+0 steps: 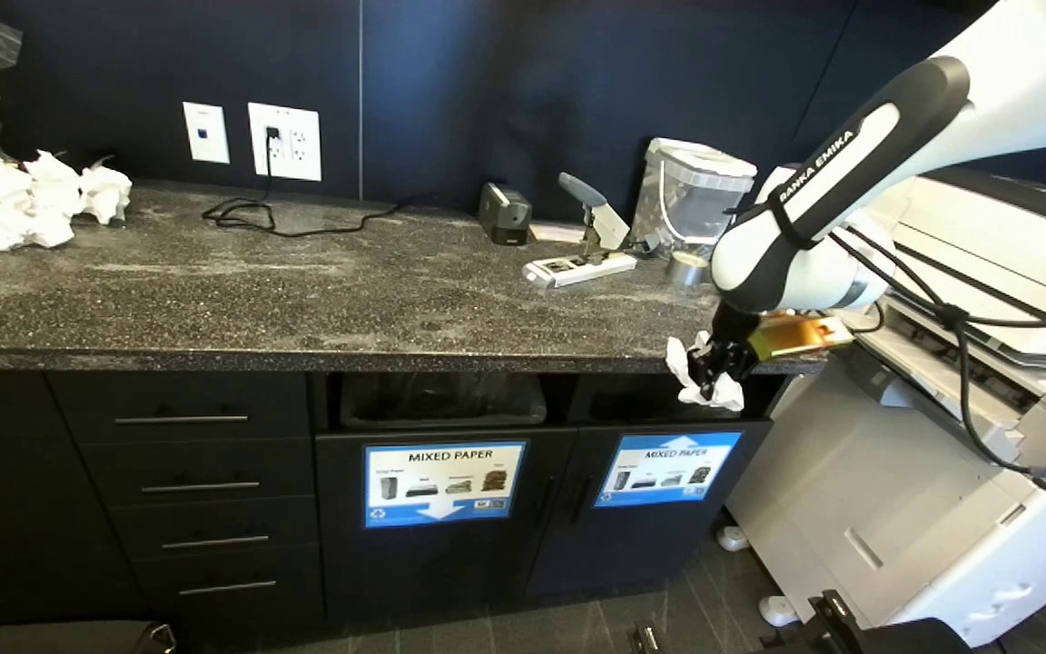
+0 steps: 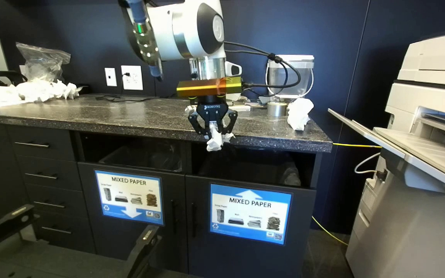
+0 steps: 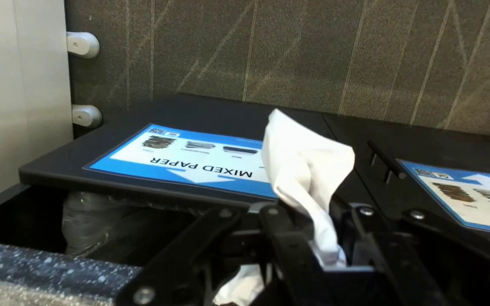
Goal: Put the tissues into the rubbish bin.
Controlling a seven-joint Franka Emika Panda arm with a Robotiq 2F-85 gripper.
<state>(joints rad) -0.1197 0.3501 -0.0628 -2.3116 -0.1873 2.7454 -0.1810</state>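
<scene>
My gripper [image 2: 215, 134] is shut on a crumpled white tissue [image 2: 215, 143], held at the counter's front edge, above the right-hand bin opening in an exterior view. The tissue also shows in an exterior view [image 1: 718, 394] and, sticking out between the fingers, in the wrist view [image 3: 306, 163]. The right-hand rubbish bin with a clear liner [image 2: 292, 174] sits in the cabinet; its liner shows in the wrist view [image 3: 85, 219]. A left-hand bin [image 1: 441, 421] sits beside it. A single tissue [image 2: 299, 114] stands on the counter's right end. A tissue pile [image 2: 39, 91] lies far left.
The dark counter [image 2: 137, 116] overhangs the bin openings. A stapler [image 1: 580, 269], a pencil sharpener [image 1: 505, 215], a tape roll [image 2: 276, 109] and a clear bucket [image 2: 291, 75] stand on it. A printer [image 2: 419, 154] stands at the right. Cabinet doors [image 2: 251, 216] carry paper signs.
</scene>
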